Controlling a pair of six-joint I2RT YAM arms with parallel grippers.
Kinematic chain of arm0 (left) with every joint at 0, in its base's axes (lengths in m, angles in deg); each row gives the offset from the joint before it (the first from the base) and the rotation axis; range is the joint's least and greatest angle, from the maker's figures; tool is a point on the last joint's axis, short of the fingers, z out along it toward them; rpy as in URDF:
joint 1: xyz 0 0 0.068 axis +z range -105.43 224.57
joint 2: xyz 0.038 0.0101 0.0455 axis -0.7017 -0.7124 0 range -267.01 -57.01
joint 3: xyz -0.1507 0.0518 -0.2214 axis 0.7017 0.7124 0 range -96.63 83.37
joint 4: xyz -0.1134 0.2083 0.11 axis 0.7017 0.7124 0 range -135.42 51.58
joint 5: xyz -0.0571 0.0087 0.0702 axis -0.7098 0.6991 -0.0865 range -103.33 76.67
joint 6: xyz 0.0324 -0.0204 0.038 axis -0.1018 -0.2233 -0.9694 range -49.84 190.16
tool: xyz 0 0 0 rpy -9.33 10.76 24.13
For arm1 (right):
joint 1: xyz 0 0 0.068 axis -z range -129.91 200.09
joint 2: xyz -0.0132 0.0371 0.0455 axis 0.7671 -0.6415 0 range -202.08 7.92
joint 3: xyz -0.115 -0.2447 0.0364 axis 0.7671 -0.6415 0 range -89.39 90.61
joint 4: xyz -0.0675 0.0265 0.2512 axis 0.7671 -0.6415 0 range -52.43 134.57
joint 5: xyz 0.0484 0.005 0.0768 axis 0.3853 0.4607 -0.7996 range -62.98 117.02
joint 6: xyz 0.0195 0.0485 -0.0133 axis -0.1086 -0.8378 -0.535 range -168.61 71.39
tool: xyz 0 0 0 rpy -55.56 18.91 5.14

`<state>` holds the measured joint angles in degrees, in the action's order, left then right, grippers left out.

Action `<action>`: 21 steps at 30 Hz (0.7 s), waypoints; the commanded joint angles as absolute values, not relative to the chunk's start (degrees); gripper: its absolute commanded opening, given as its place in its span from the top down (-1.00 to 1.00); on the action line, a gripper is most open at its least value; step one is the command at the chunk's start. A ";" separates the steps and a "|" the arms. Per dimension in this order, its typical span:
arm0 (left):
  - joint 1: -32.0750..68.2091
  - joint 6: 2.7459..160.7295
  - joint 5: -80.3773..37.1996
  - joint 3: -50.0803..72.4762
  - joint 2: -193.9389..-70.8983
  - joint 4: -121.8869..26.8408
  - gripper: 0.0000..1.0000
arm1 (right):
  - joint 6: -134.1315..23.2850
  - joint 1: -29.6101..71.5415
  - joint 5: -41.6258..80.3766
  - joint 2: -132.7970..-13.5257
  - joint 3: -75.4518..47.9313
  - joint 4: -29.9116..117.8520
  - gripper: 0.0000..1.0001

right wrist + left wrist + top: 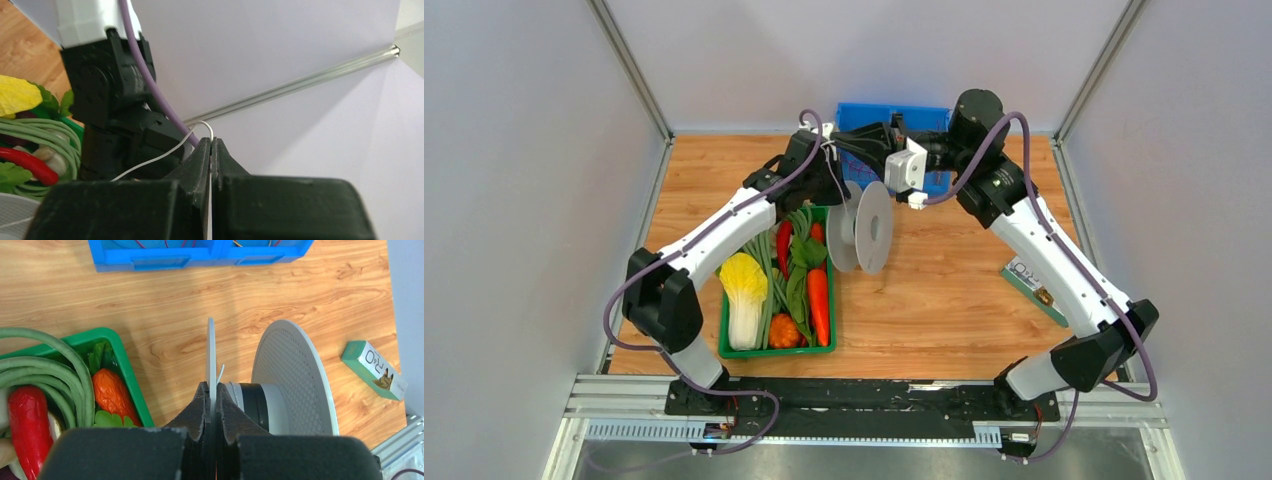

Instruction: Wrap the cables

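Wire [204, 121] string-thin, white; spool [873, 228] pale-grey, upright

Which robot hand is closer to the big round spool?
Left. The left hand pinches the spool by one disc; the right hand is off it, pinching the white wire.

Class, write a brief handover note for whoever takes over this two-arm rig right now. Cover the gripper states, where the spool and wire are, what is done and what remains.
Left gripper: shut on the rim of one flange of the pale-grey flat round spool, which stands upright on edge just right of the green vegetable tray.
Right gripper: shut on the thin white wire, close to the left gripper.
Done: spool and wire are both gripped.
Left: wind the wire round the spool's hub. How much is already wound cannot be told.
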<state>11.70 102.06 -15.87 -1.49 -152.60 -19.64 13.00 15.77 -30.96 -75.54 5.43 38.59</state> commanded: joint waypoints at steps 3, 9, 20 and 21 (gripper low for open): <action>10.64 98.73 -18.16 0.74 -146.14 -26.96 1.00 | 11.51 20.20 -30.46 -78.21 10.09 43.25 1.00; 9.76 94.42 -21.06 4.87 -143.33 -31.00 1.00 | 11.33 23.11 -30.64 -80.14 10.98 44.04 1.00; 7.48 88.27 -22.91 9.97 -139.11 -34.26 1.00 | 10.89 26.80 -29.24 -84.62 14.84 47.20 1.00; 7.48 87.74 -23.08 10.41 -138.75 -34.43 1.00 | 10.89 27.32 -29.23 -85.06 15.19 47.29 1.00</action>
<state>8.14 91.28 -20.84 9.79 -143.62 -28.47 11.49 25.75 -30.17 -83.85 11.53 43.55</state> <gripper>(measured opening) 0.019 0.007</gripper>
